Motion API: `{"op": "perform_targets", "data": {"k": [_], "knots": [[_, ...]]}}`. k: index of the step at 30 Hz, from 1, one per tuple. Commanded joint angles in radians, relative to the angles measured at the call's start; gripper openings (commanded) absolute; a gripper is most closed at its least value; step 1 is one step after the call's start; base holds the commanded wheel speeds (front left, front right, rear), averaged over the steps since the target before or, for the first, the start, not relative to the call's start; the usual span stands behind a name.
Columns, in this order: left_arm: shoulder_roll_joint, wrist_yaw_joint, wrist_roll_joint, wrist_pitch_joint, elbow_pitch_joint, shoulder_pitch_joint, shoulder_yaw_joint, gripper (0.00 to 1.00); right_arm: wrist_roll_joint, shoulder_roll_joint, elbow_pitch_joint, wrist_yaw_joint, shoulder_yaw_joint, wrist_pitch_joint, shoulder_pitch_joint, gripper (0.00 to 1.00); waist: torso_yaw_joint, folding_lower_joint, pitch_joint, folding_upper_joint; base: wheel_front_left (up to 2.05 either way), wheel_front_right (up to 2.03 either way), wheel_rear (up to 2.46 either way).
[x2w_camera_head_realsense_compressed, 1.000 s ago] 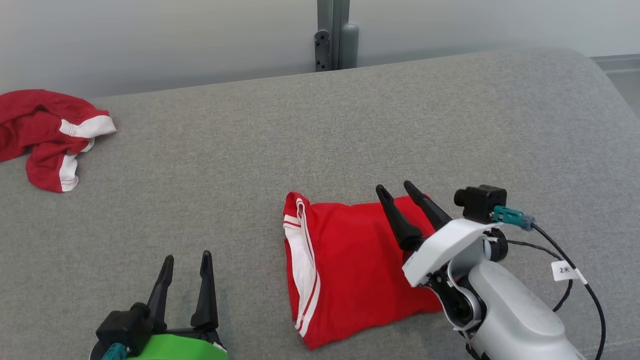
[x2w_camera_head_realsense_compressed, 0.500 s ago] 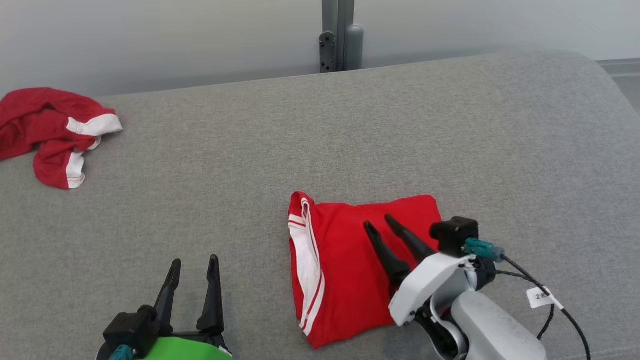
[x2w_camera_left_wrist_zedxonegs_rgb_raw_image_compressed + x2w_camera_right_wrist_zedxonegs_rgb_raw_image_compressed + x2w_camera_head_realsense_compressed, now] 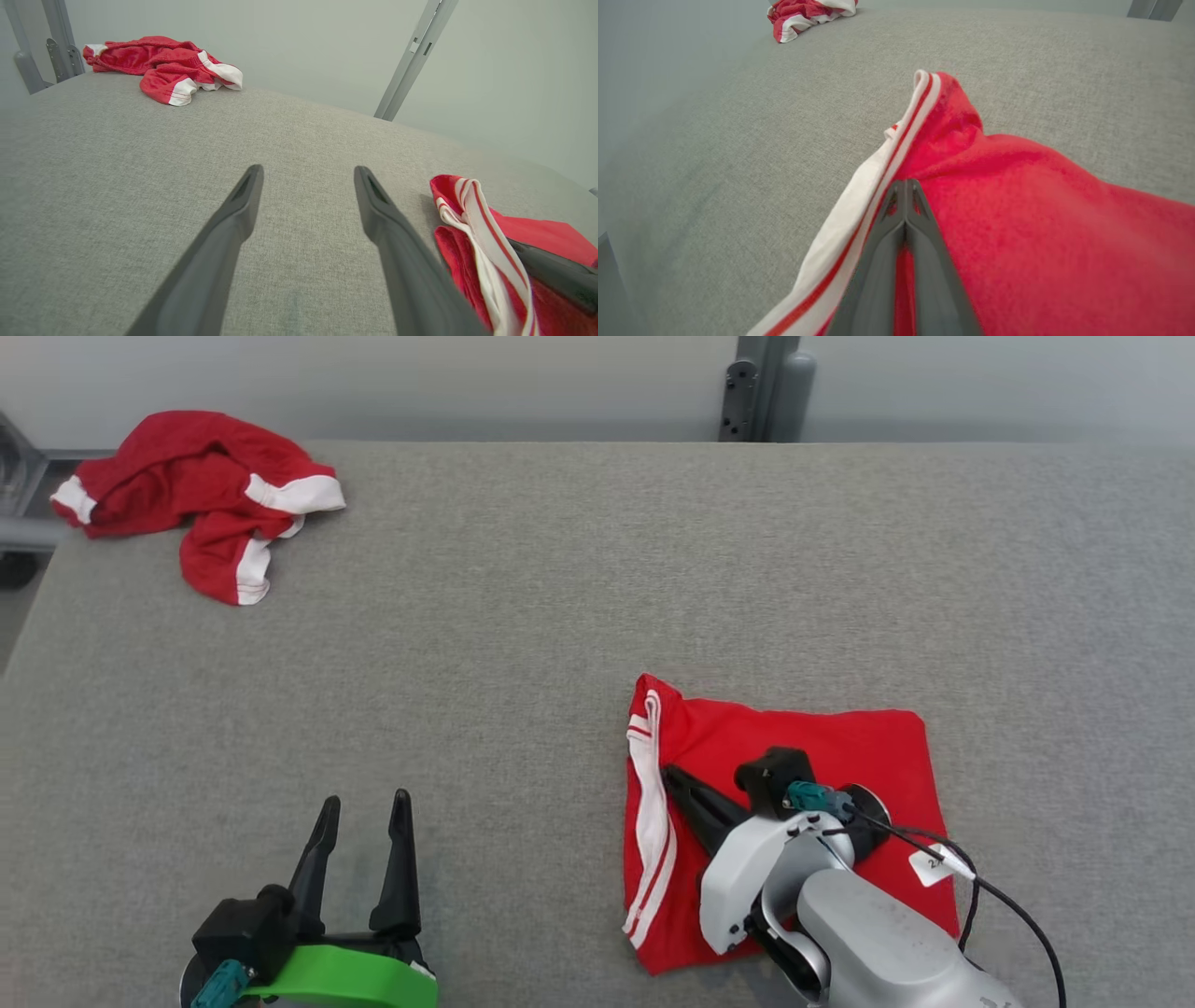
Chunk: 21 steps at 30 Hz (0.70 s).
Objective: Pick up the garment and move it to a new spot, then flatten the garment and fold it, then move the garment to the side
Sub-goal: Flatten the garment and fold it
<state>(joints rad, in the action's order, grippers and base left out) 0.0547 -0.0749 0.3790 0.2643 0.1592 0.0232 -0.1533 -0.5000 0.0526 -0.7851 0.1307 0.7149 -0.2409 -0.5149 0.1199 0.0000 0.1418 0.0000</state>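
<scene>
The folded garment (image 3: 840,747) lies on the table's (image 3: 523,616) near right part. My right claw (image 3: 670,775) is closed, lying on it; the left claw (image 3: 365,798) stands wide. I should slide slowly, so the fold holds.

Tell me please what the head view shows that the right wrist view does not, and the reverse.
The head view adds: the left gripper, open above the grey surface, the right arm's pale wrist, and the whole outline of the folded garment. The right wrist view adds: a close look at the right gripper, tips pressed together on red cloth beside the white stripe; whether cloth is pinched is unclear. Both share: the folded garment, the crumpled red garment at a far corner, the grey surface.
</scene>
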Motion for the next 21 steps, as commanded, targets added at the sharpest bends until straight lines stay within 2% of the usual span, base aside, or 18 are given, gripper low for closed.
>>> {"op": "perform_targets", "data": {"k": [1,7,12,16,20,21], "knots": [[0.000,0.001,0.006,0.000,-0.003,-0.021,0.002,1.00,-0.005,-0.001,-0.011,0.000,0.023,-0.007,-0.016,0.00,0.058,0.0000,0.028,0.0000,0.00,0.00,0.00],[-0.002,0.004,0.011,0.000,-0.006,-0.018,0.009,1.00,-0.063,0.001,-0.024,0.000,0.123,-0.014,-0.043,0.00,0.070,0.0000,0.031,0.0000,0.00,0.00,0.00],[-0.003,0.009,0.009,0.000,-0.014,-0.009,0.017,1.00,-0.076,0.000,0.002,0.000,0.103,-0.025,-0.076,0.00,0.034,0.0000,0.025,0.0000,0.00,0.00,0.00],[-0.002,0.007,-0.005,0.000,-0.019,-0.008,0.023,1.00,-0.022,0.000,0.087,0.000,-0.016,-0.024,-0.076,0.00,-0.013,0.0000,0.015,0.0000,0.00,0.00,0.00],[0.006,0.000,-0.024,0.000,-0.020,-0.024,0.023,1.00,0.085,0.003,0.201,0.000,-0.184,-0.024,-0.013,0.00,-0.065,0.0000,-0.003,0.0000,0.00,0.00,0.00],[0.007,-0.002,-0.028,0.000,-0.020,-0.028,0.024,1.00,0.113,0.003,0.229,0.000,-0.225,-0.024,0.009,0.09,-0.076,0.0000,-0.007,0.0000,0.00,0.00,0.00]]}}
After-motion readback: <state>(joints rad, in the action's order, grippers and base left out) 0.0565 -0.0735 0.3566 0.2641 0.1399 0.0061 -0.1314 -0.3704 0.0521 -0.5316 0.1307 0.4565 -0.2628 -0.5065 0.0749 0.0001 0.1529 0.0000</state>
